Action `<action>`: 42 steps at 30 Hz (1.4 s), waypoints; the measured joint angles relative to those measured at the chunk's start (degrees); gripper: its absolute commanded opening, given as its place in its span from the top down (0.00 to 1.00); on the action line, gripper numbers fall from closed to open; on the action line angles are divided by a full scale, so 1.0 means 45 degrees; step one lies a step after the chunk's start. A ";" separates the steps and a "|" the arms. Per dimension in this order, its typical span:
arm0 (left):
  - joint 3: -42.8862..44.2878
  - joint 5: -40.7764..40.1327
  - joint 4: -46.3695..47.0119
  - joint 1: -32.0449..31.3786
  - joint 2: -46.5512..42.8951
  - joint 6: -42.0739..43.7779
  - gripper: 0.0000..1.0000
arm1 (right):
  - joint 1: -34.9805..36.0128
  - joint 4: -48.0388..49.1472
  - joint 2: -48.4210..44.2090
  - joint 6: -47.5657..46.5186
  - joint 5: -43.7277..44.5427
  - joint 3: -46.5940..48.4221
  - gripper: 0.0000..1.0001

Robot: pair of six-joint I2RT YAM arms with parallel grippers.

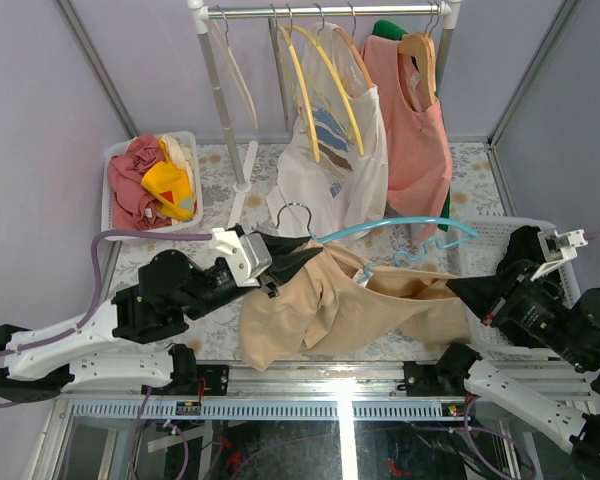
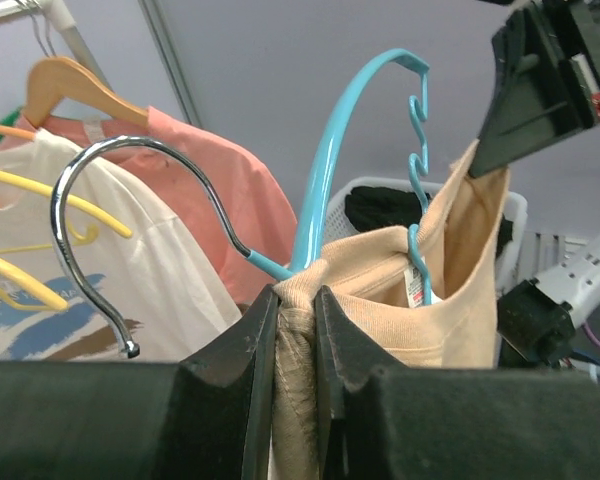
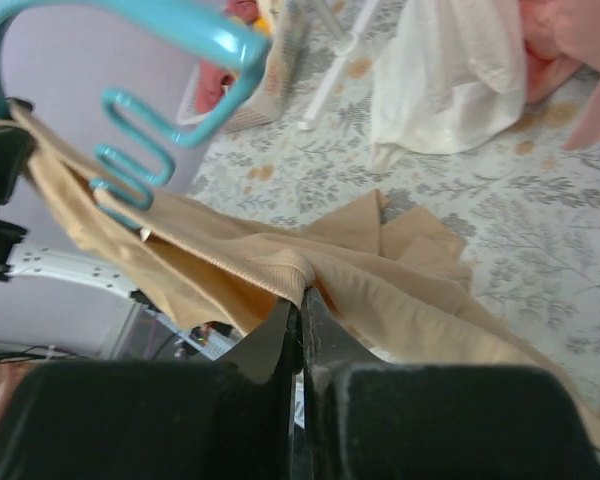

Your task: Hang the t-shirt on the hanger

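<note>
t-shirt (image 1: 330,305) is stretched between both grippers, its lower part hanging above the table (image 1: 480,170). left gripper (image 1: 315,258) is clamped on the collar. right gripper (image 1: 454,288) is pinched on shirt fabric. hanger (image 1: 400,224) lower bar sits partly inside the neck.

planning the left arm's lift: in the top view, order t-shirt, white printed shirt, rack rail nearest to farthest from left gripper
1. t-shirt, pinched in the left gripper
2. white printed shirt, hanging just behind
3. rack rail, top, far back
</note>
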 measured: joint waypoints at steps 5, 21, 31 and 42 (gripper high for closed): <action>0.0223 0.0461 -0.1190 0.0000 0.0044 -0.0476 1.00 | 0.0709 -0.0709 0.0699 -0.0374 0.1506 0.0238 1.00; 0.1175 0.1166 -0.3109 0.0005 0.0597 -0.1195 1.00 | 0.1166 -0.2331 0.2302 -0.1710 0.3876 0.2225 1.00; 0.0782 0.0675 -0.2948 0.0005 -0.0131 -0.1239 1.00 | 0.1171 -0.0806 0.1525 -0.1637 0.3021 -0.0748 1.00; 0.0427 0.0525 -0.2006 0.0005 -0.0233 -0.1132 1.00 | 0.1166 0.0180 0.0277 -0.0860 0.2341 -0.2375 1.00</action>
